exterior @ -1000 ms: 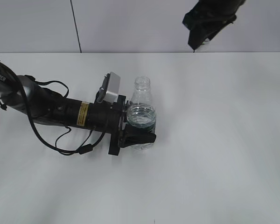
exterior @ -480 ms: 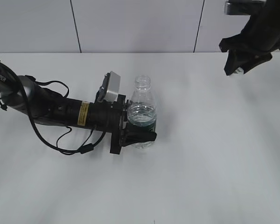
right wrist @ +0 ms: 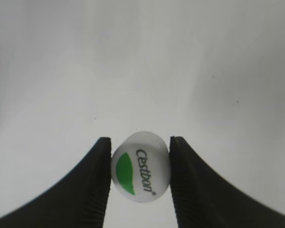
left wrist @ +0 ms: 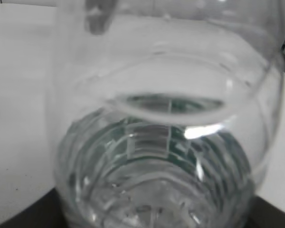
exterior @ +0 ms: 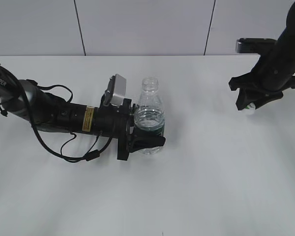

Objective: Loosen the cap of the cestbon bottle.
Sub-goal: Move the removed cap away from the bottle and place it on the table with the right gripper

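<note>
Right gripper (right wrist: 138, 178) descended rightward (cap (right wrist: 140, 173) between its fingers).

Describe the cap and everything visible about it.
The cap is a small round white screw cap, plastic by its look, with a green leaf mark and dark "C'estbon" lettering on its top. It is off the bottle, whose neck stands open. The right gripper holds it: its two black ribbed jaws press the cap's sides. It is tilted, top face toward the wrist camera. In the exterior view it shows only as a white speck at the gripper, at the table's right.
</note>
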